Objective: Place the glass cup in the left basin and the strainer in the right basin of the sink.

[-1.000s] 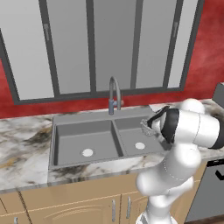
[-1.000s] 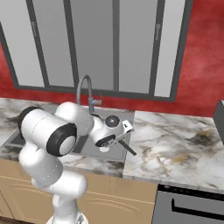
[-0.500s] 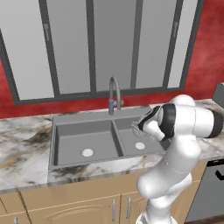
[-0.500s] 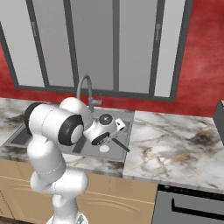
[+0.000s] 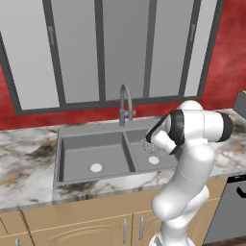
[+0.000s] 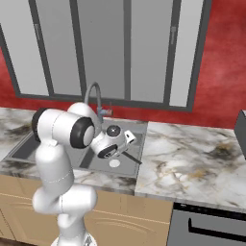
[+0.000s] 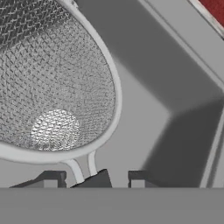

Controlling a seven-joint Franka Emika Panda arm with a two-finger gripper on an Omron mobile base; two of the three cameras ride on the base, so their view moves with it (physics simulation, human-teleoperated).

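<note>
Item: strainer (image 7: 52, 83), grey mesh bowl, carried above the right basin (image 5: 161, 156) of the sink (image 5: 72, 144), its white drain showing through the mesh.

Holder: pincer (image 7: 94, 179), part-closed on the strainer's thin handle near the rim.

Risk: a grip on the handle end alone may let the bowl swing or tilt; if released too high or near the central divider, it could land askew or tip toward the left basin (image 5: 93, 156).

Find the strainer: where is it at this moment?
In the hand view the strainer hangs from the gripper over the right basin, its white drain showing through the mesh; the right base view shows its handle there.
</note>
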